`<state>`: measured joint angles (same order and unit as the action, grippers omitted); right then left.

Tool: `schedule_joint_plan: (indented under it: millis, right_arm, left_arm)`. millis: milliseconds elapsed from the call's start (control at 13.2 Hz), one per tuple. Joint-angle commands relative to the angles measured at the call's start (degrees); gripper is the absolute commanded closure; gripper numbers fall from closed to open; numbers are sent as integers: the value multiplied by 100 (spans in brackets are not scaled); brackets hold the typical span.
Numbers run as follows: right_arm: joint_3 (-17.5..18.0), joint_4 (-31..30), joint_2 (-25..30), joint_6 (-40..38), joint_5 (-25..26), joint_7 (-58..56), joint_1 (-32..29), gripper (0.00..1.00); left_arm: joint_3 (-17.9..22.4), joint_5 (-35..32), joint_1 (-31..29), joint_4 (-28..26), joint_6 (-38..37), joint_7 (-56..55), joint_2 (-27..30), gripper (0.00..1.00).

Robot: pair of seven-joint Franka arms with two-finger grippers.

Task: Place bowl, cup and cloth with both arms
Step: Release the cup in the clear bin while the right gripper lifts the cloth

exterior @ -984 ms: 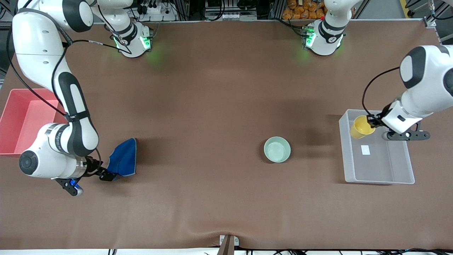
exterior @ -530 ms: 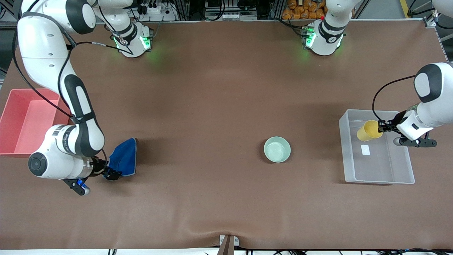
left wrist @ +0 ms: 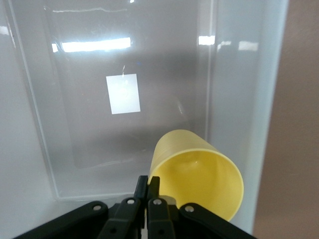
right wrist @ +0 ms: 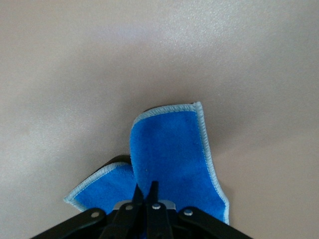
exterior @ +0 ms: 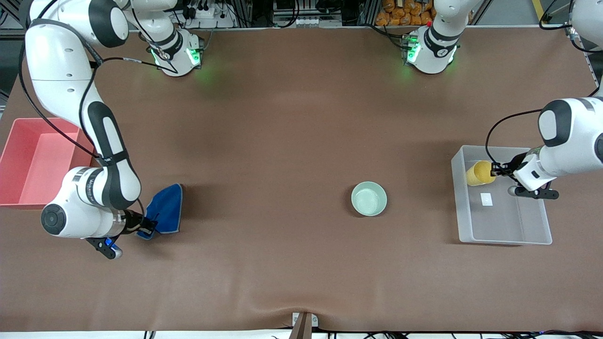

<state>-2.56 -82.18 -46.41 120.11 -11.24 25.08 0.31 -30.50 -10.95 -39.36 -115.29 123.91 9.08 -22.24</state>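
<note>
My left gripper (exterior: 495, 170) is shut on the rim of the yellow cup (exterior: 479, 173) and holds it tilted over the clear plastic bin (exterior: 537, 221); in the left wrist view the cup (left wrist: 197, 172) hangs from the gripper (left wrist: 148, 185) over the bin's floor. My right gripper (exterior: 147, 229) is shut on the blue cloth (exterior: 166, 209), pinching a fold at its edge; in the right wrist view the cloth (right wrist: 169, 154) lies partly on the brown table beneath the gripper (right wrist: 148, 189). The mint-green bowl (exterior: 369, 198) stands alone mid-table.
A pink bin (exterior: 28, 160) stands at the right arm's end of the table, beside the right arm's elbow. The clear bin has a white label (exterior: 485, 199) on its floor. The brown mat (exterior: 282, 141) covers the table.
My left gripper has moved with the cup toward the bin's wall on the bowl's side and lowered it into the bin. My right gripper has shifted slightly along the cloth's edge.
</note>
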Motion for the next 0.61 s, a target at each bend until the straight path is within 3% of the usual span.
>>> schedule_joint_plan:
  millis: [0, 151, 227, 378, 454, 530]
  right_arm:
    - [10, 114, 18, -13, 52, -204, -31, 100]
    - [-8, 132, 123, -22, 52, -363, -13, 100]
    - [-8, 132, 210, -40, 52, -390, 4, 100]
    - [-8, 80, 508, -197, 218, -399, 31, 100]
    - [-8, 71, 684, -416, 306, -390, 48, 100]
    - [-8, 53, 877, -601, 403, -399, 66, 100]
  left_arm:
    - [-61, -188, -115, -46, 72, 33, -61, 100]
    - [-61, -188, -133, -73, 160, 33, -184, 100]
    - [-61, -188, -133, -73, 195, 33, -228, 84]
    - [-61, -188, -133, -46, 195, 33, -194, 9]
    - [-70, -188, -150, -20, 187, 50, -115, 0]
    - [-70, -188, -151, -2, 143, 50, 103, 0]
